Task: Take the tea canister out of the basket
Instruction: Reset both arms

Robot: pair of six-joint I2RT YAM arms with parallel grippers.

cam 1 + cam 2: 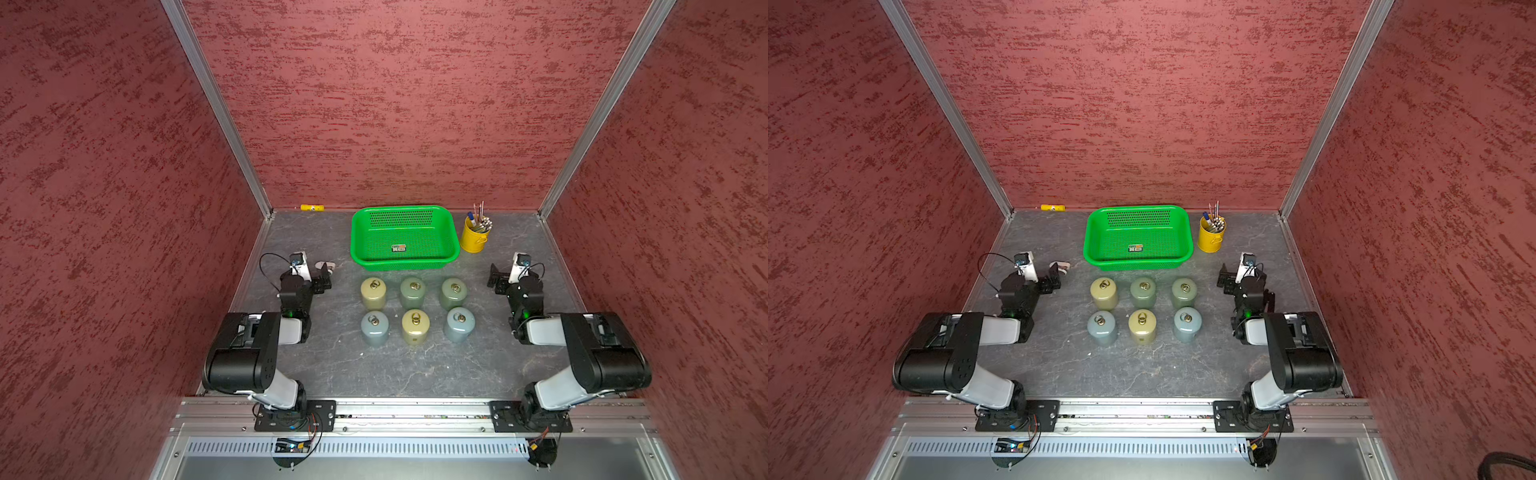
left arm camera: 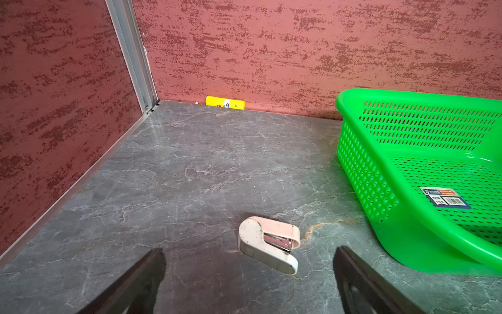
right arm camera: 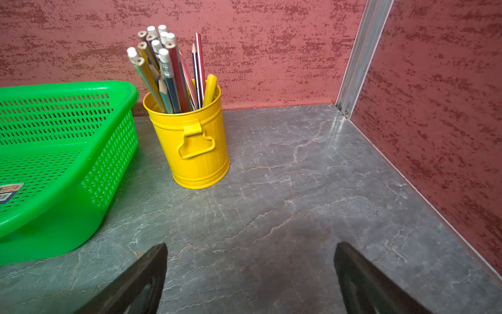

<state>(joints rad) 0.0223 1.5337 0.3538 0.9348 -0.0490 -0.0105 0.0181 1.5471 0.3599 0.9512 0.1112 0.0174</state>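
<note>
Left of the basket (image 1: 405,262), a yellow tube (image 2: 225,102) lies against the back wall, out of play. The left arm sits folded low, elbow drawn toward its base. The left gripper (image 1: 325,277) is empty with jaws spread wide, and a stapler (image 2: 267,244) lies just ahead of it. We judge this a parked pose that keeps the middle free.

The basket holds nothing but a label (image 1: 399,248) on its floor. Six canisters (image 1: 412,292) stand upright just in front of the basket, in two rows of three, none touching it. We read the tidy grid as a deliberate set-down, so the task looks done. We cannot tell which one holds tea.

Just right of the basket stands a bucket (image 3: 198,152) of pencils (image 3: 163,68). The right arm is folded like the left. The right gripper (image 1: 494,276) is spread wide and holds nothing.
</note>
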